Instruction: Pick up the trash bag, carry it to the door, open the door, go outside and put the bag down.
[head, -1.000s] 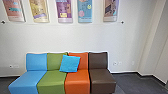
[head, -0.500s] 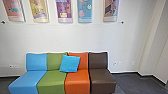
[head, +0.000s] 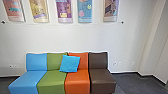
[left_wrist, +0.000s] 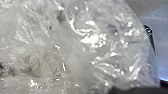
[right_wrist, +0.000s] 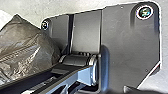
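Observation:
Crinkled, see-through plastic of the trash bag (left_wrist: 82, 50) spreads across most of the left wrist view, shiny and very close to the camera. A dark edge cuts in at the lower right of that view, too unclear to name. In the right wrist view a brownish, translucent stretch of bag plastic (right_wrist: 27, 50) bulges beside the robot's dark base plate and jointed bar. How either gripper stands on the plastic cannot be made out.
A row of seats in blue, green, orange (head: 77, 80) and brown stands against the white wall (head: 75, 37), with a blue cushion (head: 70, 63) on it. Posters (head: 63, 11) hang above. Dark floor (head: 135, 83) runs to the right, towards a wall corner.

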